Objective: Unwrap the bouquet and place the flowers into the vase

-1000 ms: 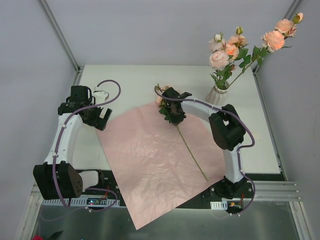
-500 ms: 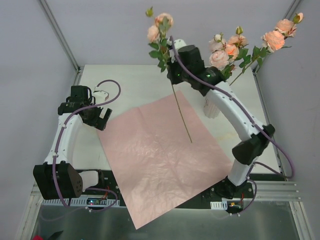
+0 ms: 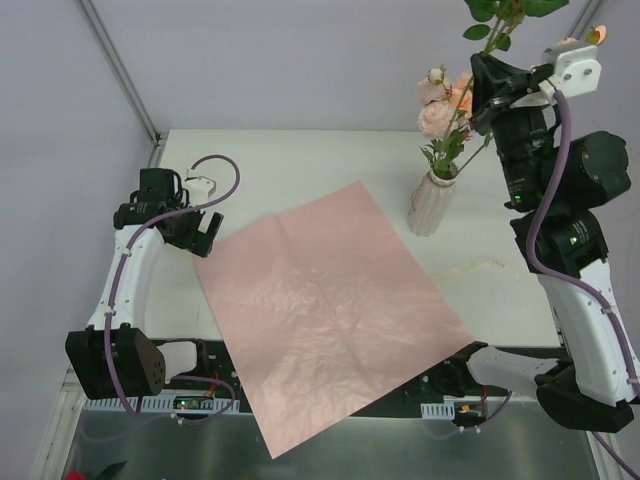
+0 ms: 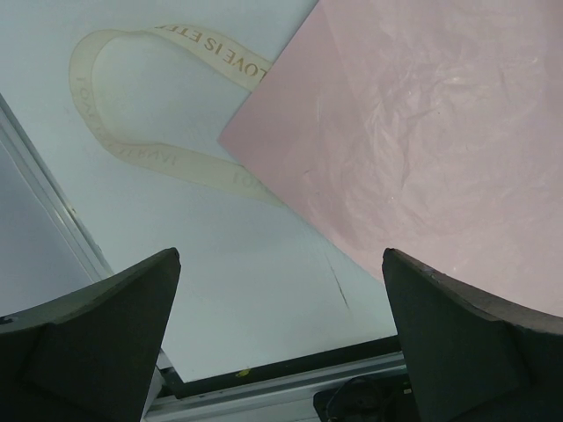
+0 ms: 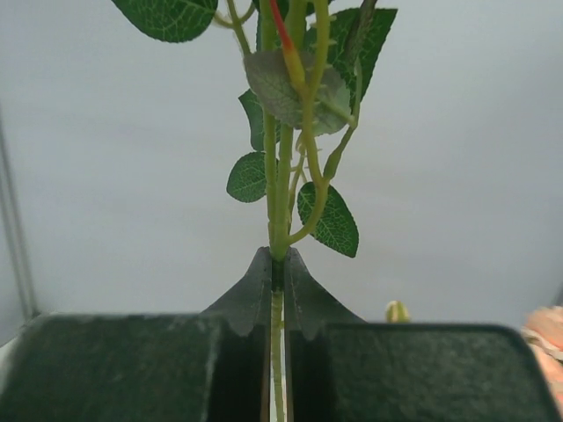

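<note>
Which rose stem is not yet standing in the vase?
The stem pinched in the shut right gripper, held in the air near the vase. The other roses already stand in it.

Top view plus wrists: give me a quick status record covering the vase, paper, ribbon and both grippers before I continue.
vase: upright, flowers in it
paper: opened, spread flat
ribbon: loose, at the paper's corner
left gripper: open, empty, over that corner
right gripper: shut on rose stem, raised beside the vase
</note>
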